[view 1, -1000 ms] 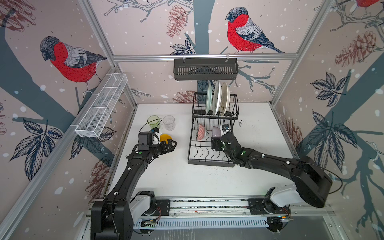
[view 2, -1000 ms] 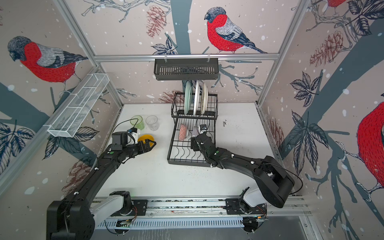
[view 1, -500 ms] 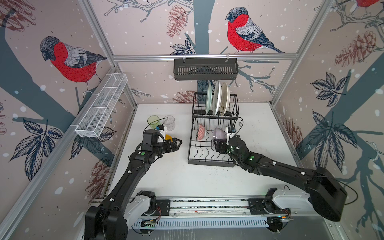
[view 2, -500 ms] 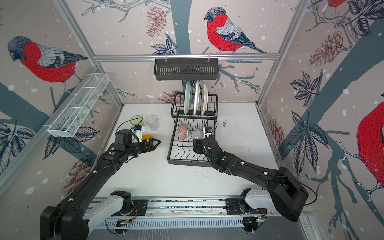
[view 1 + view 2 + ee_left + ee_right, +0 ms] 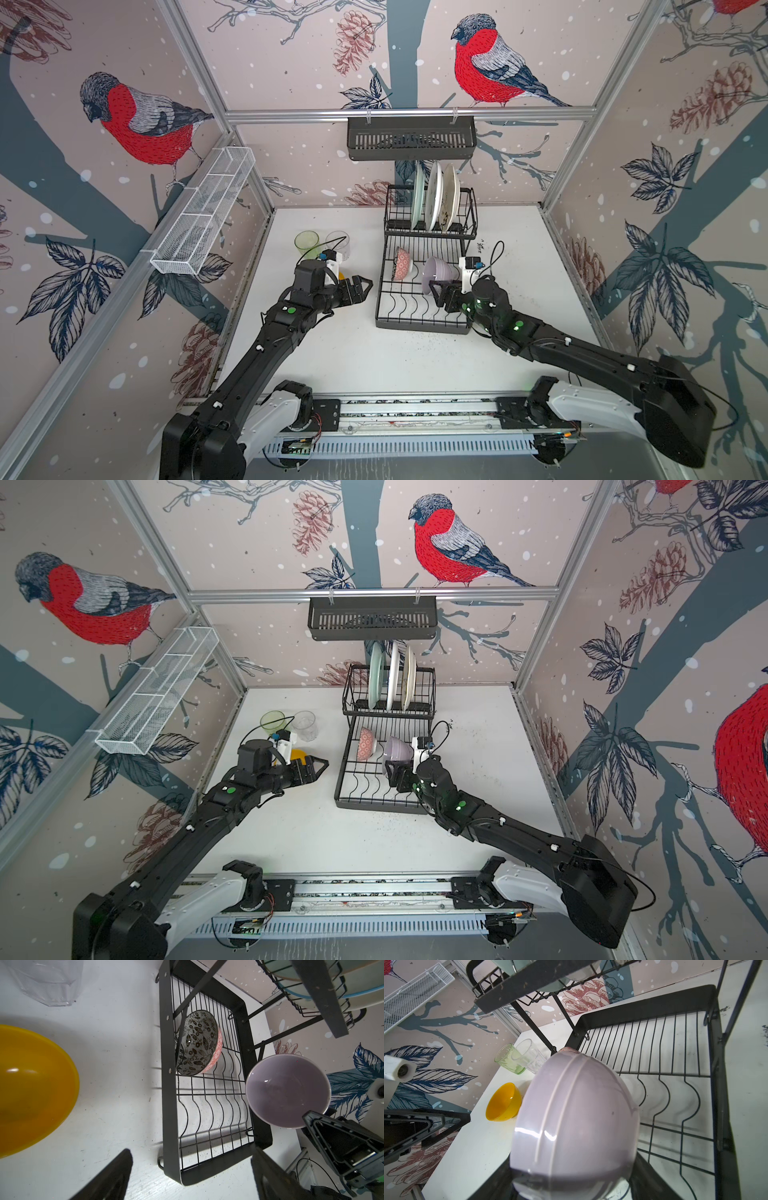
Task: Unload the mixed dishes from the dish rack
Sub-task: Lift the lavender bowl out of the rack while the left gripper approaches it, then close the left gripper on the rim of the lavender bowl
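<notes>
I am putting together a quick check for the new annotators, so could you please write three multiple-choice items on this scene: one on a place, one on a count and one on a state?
1. Where is the yellow bowl?
A. on the table beside the dish rack
B. on the rack's lower tray
C. in the white mesh basket

2. How many plates stand in the rack's upper tier?
A. two
B. three
C. four

3. What is the right gripper doing?
A. hanging open and empty
B. holding the lilac bowl
C. holding a glass

Answers:
1 A, it sits on the white table near the two glasses.
2 B, three stand on edge side by side.
3 B, its fingers grip the bowl's rim over the lower tray.
</notes>
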You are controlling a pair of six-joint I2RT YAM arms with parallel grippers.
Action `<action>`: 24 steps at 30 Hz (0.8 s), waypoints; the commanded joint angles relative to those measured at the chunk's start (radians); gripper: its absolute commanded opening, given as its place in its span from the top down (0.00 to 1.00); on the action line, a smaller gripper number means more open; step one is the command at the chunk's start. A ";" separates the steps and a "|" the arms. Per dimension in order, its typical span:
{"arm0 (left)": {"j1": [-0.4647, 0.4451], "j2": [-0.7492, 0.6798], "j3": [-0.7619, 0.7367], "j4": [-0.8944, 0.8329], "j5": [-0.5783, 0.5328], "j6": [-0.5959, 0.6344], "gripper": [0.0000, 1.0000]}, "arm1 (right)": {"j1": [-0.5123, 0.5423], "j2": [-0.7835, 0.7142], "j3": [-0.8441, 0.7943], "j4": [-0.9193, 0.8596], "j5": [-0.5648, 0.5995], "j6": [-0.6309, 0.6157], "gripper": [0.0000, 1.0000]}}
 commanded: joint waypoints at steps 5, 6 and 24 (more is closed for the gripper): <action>-0.104 0.041 0.028 0.082 -0.081 -0.069 0.10 | -0.001 -0.022 0.019 0.090 -0.056 -0.001 0.46; -0.120 0.049 0.036 0.085 -0.086 -0.076 0.10 | -0.001 -0.026 0.021 0.090 -0.062 0.000 0.46; -0.324 0.283 0.167 0.149 -0.131 -0.101 0.10 | -0.010 -0.074 0.026 0.127 -0.152 0.035 0.46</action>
